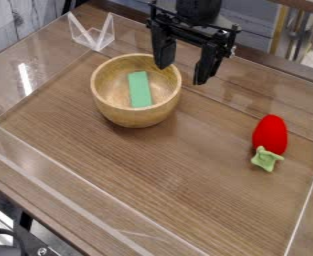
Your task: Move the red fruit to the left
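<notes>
The red fruit (270,134), a small bright red toy strawberry with a light green cap pointing toward the front, lies on the wooden table at the right. My gripper (183,62) hangs at the back centre, just behind the right rim of the wooden bowl (113,108). Its two black fingers stand apart and hold nothing. The strawberry is well to the right of the gripper and nearer the front, with nothing touching it.
A flat green rectangular block (141,90) lies inside the wooden bowl. Clear acrylic walls (92,32) border the table at the back left, left and front. A chair or table frame stands behind at the right (295,40).
</notes>
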### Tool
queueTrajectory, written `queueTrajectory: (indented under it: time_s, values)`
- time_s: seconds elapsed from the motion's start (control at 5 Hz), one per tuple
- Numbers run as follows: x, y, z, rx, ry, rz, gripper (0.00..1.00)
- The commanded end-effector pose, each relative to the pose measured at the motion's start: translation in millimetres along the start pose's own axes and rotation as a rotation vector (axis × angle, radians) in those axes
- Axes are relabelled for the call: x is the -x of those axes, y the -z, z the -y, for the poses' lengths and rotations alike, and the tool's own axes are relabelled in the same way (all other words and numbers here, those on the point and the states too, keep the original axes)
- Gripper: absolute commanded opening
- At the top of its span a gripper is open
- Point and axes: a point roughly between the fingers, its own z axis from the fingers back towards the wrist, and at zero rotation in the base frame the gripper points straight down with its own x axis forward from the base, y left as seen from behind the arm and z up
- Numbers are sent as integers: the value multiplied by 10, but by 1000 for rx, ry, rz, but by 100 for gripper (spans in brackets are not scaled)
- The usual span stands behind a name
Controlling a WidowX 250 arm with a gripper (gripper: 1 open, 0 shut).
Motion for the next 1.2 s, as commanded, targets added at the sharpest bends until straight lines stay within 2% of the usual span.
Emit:
queueTrajectory:
  time_s: [0.0, 0.2, 0.6, 1.0]
  values:
    - [-41, 144, 35, 6, 55, -30, 100]
    - [-164, 270, 318, 19, 145, -33, 100]
    - [-297, 401, 982, 47, 169, 5, 100]
    - [-412, 376, 1168, 41, 268, -1, 100]
